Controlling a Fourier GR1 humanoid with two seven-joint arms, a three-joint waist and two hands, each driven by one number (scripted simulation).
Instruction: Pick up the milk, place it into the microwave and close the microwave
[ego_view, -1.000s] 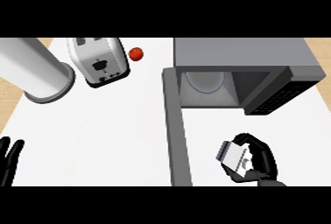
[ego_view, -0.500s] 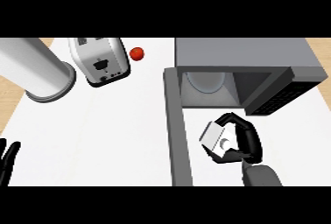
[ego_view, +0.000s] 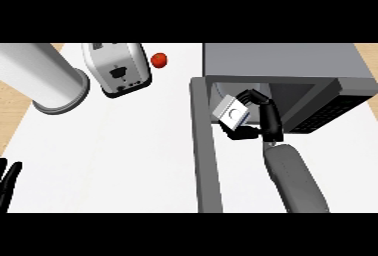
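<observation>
The milk (ego_view: 231, 112) is a small white and grey carton, tilted, held at the mouth of the open microwave (ego_view: 295, 65). My right hand (ego_view: 263, 120) is shut on it, fingers curled over its top and thumb under it, with the grey forearm running down to the lower right. The microwave's door (ego_view: 206, 150) stands swung open toward me, a long grey bar just left of the carton. My left hand (ego_view: 9, 180) rests at the lower left edge, fingers straight.
A silver toaster (ego_view: 117, 68) stands at the back, with a red tomato (ego_view: 159, 60) beside it. A large white cylinder (ego_view: 40, 77) lies at the back left. Wood floor shows past the counter's left edge.
My right hand has carried the milk away from me and up to the microwave's opening. The left hand has stayed at the lower left edge.
</observation>
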